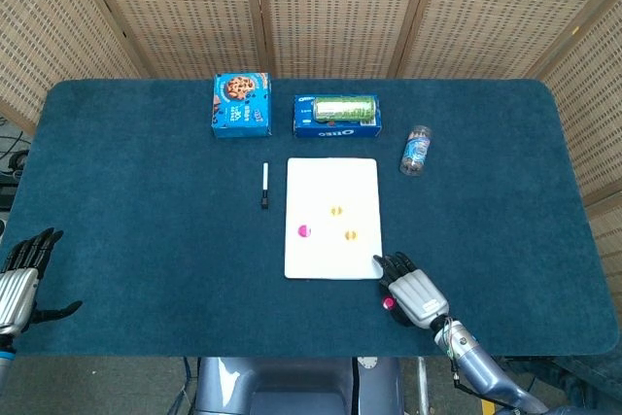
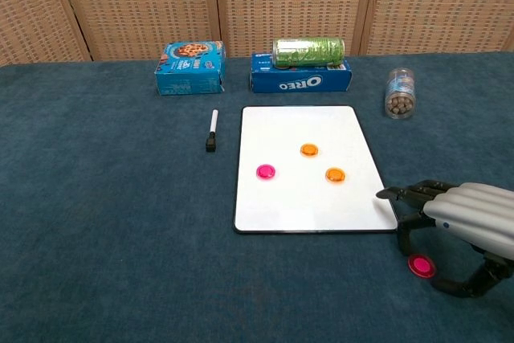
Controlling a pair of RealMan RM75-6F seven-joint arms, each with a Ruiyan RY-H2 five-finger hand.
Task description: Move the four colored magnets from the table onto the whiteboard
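The whiteboard lies flat at the table's middle. On it sit two orange magnets and one pink magnet. Another pink magnet lies on the cloth just off the board's near right corner. My right hand is down at that magnet, fingers curved down around it with the thumb below; nothing is held. My left hand hovers at the table's near left edge, fingers spread and empty; the chest view does not show it.
A black marker lies left of the board. Behind the board stand a blue cookie box, an Oreo box with a green can on top, and a small jar on its side at the right.
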